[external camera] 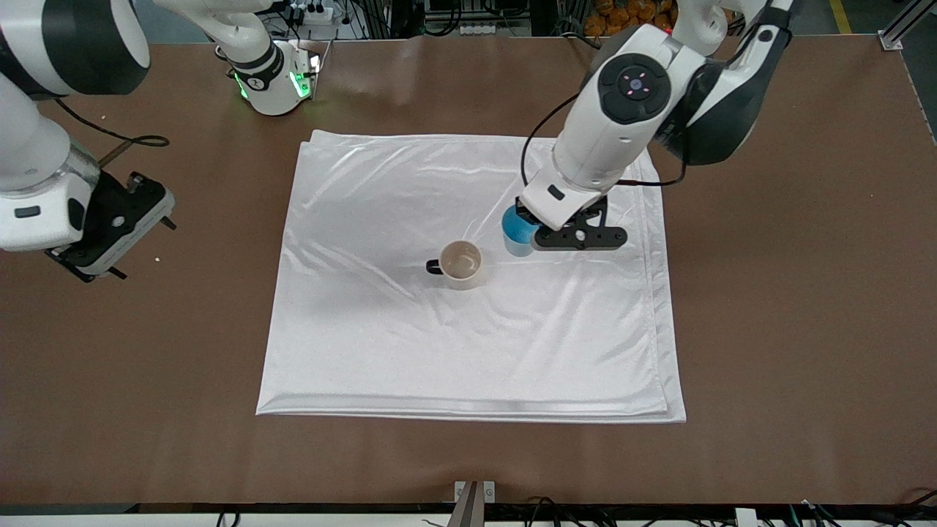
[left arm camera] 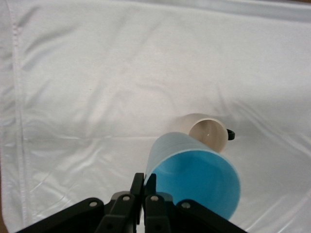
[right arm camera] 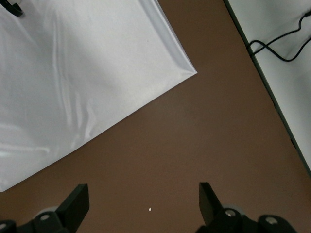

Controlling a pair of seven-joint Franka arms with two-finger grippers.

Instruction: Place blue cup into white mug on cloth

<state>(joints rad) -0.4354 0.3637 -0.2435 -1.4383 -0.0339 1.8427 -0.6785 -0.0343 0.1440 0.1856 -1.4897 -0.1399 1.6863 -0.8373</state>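
The white mug [external camera: 462,264] stands upright on the cloth [external camera: 410,351], its black handle toward the right arm's end. It also shows in the left wrist view [left arm camera: 208,132]. My left gripper [external camera: 521,233] is shut on the rim of the blue cup [external camera: 518,233] and holds it in the air over the cloth, beside the mug toward the left arm's end. In the left wrist view the cup [left arm camera: 197,177] is tilted, its bright blue inside showing, and the fingers [left arm camera: 138,185] pinch its wall. My right gripper [external camera: 110,252] is open and empty over bare table.
The brown table [external camera: 790,293] surrounds the cloth. The cloth's corner [right arm camera: 187,72] shows in the right wrist view. A black cable [external camera: 132,139] loops from the right arm to its gripper. A white crumb [right arm camera: 149,209] lies under the right gripper.
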